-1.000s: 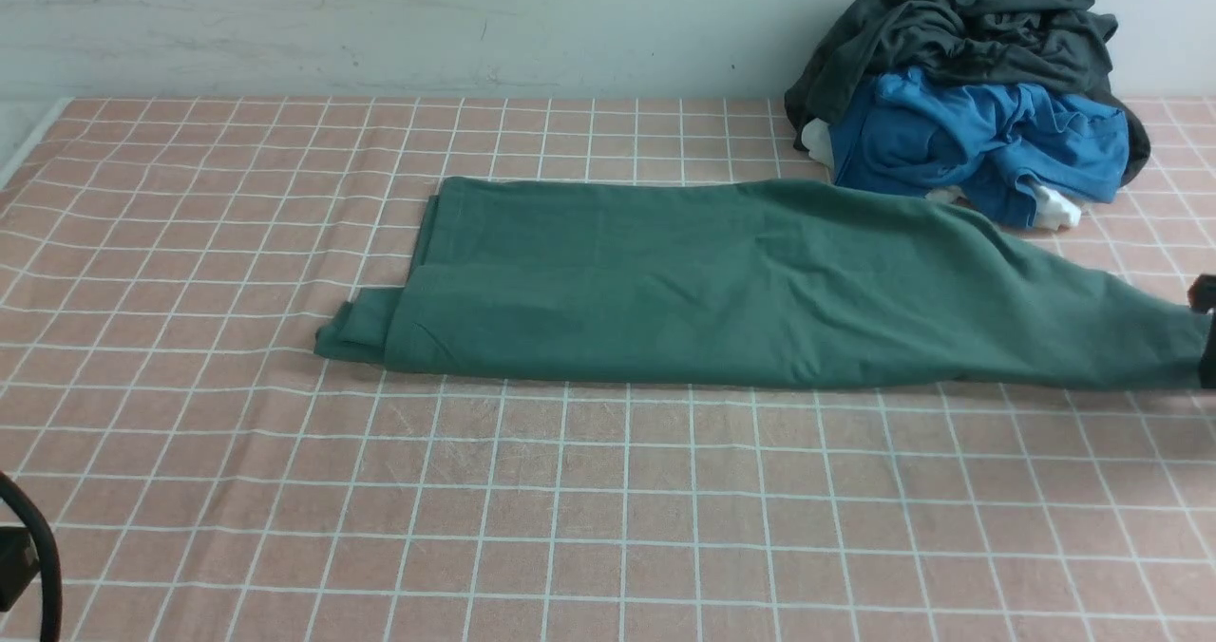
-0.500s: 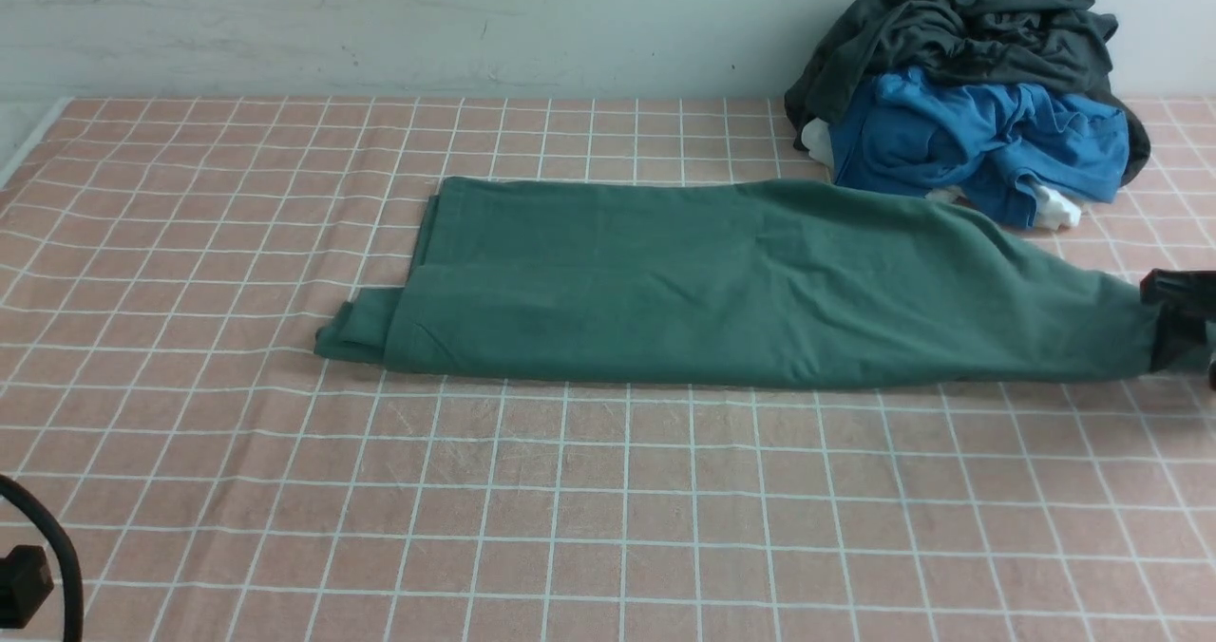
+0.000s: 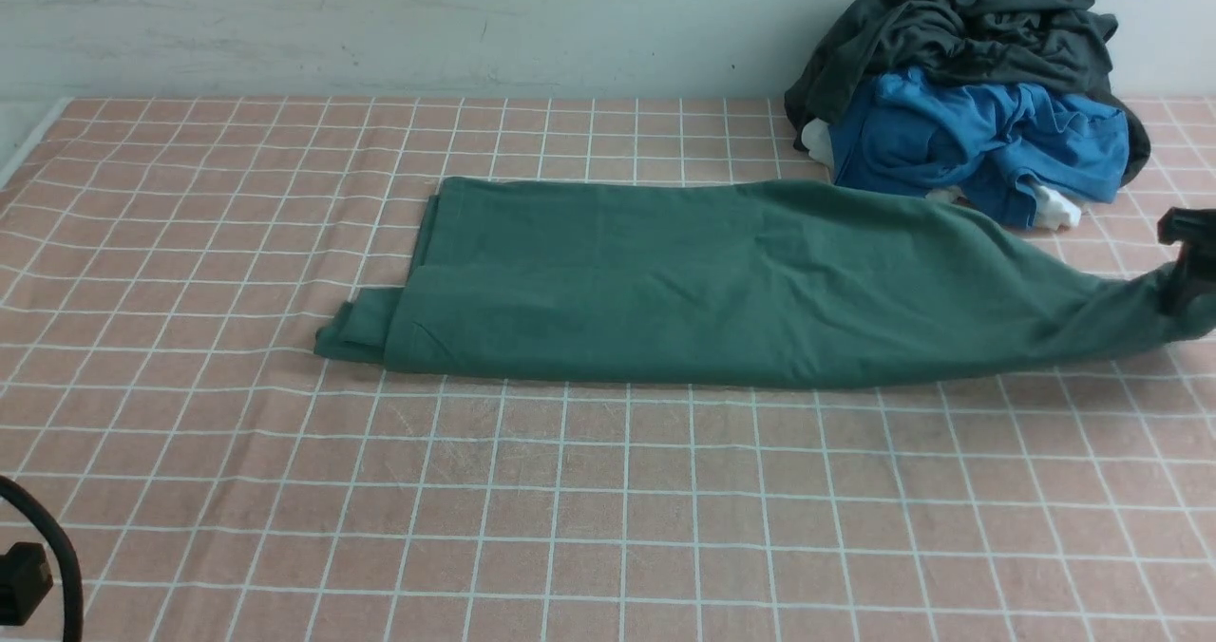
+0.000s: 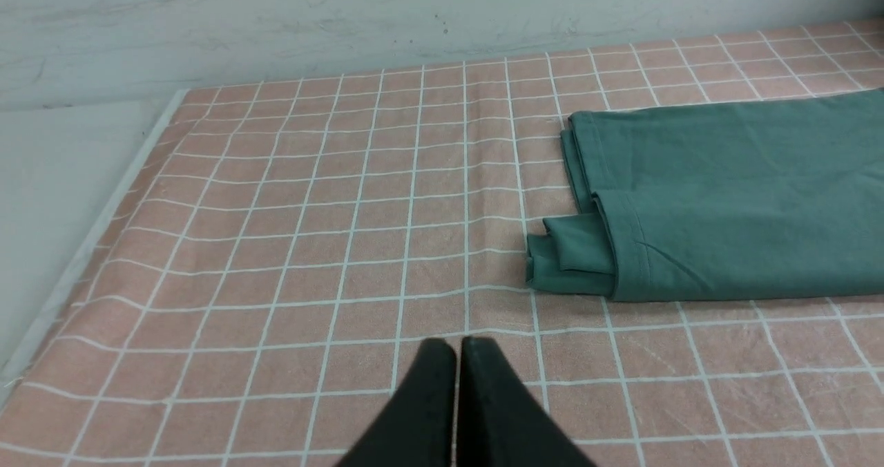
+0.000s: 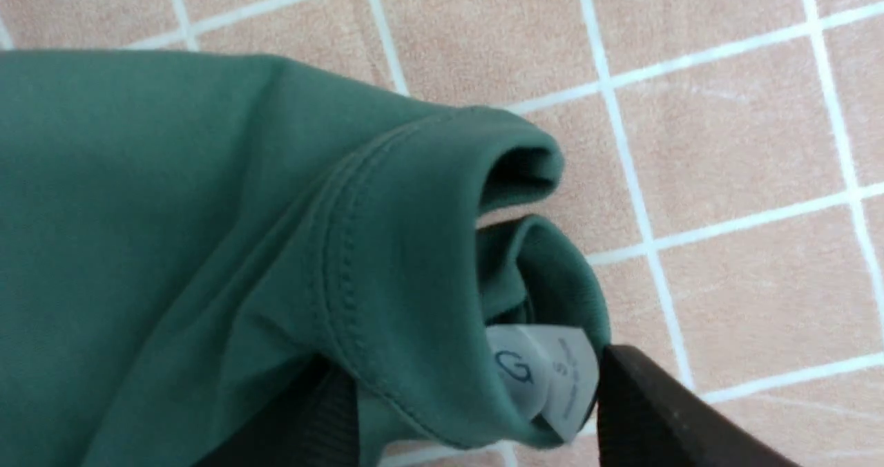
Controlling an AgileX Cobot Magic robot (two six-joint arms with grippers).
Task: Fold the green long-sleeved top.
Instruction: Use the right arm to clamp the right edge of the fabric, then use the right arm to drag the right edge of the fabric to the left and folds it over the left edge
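Lifted now at its right end, the green long-sleeved top (image 3: 722, 281) is lying lengthwise across the middle of the tablecloth (image 3: 608, 509). The left gripper (image 4: 456, 356) is hanging closed and empty at the near left. The right gripper (image 5: 466, 374) is part open around the collar (image 5: 414, 246) by the label (image 5: 545, 377); it should be carrying that end leftward, low, with edges aligned.

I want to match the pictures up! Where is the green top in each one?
Front view: the green top lies across the middle, its far right end raised in the right pincer.
Left wrist view: its folded end, beyond the shut left pincer.
Right wrist view: its collar and white label, between that pincer's part-open fingers.
Shared landmark: the pink checked cloth.
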